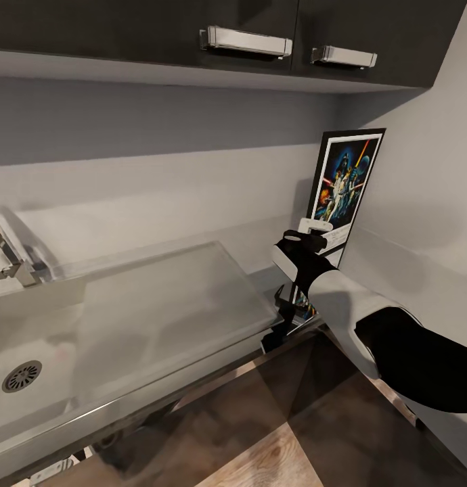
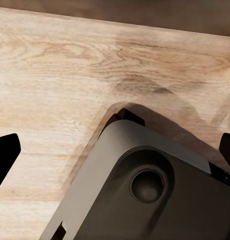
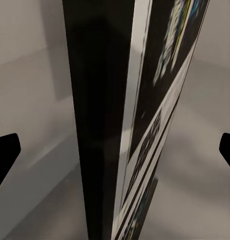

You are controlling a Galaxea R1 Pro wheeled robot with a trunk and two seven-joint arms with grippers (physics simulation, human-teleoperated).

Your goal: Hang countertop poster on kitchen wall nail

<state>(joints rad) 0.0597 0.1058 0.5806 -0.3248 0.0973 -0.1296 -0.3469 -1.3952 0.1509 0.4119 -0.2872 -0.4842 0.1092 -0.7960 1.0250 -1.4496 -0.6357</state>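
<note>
One poster (image 1: 346, 184) between gripper (image 3: 115, 145) fingers

From the head camera I look forward and down over the sink counter (image 1: 193, 203) into the far right corner, where the poster (image 1: 346, 182) stands. My right wrist camera faces along its jaws, very near the poster (image 3: 145, 120), edge-on; the head view shares that poster. My left wrist camera points straight down at the plank floor (image 2: 70, 75) and a grey robot part (image 2: 145, 190).
</note>
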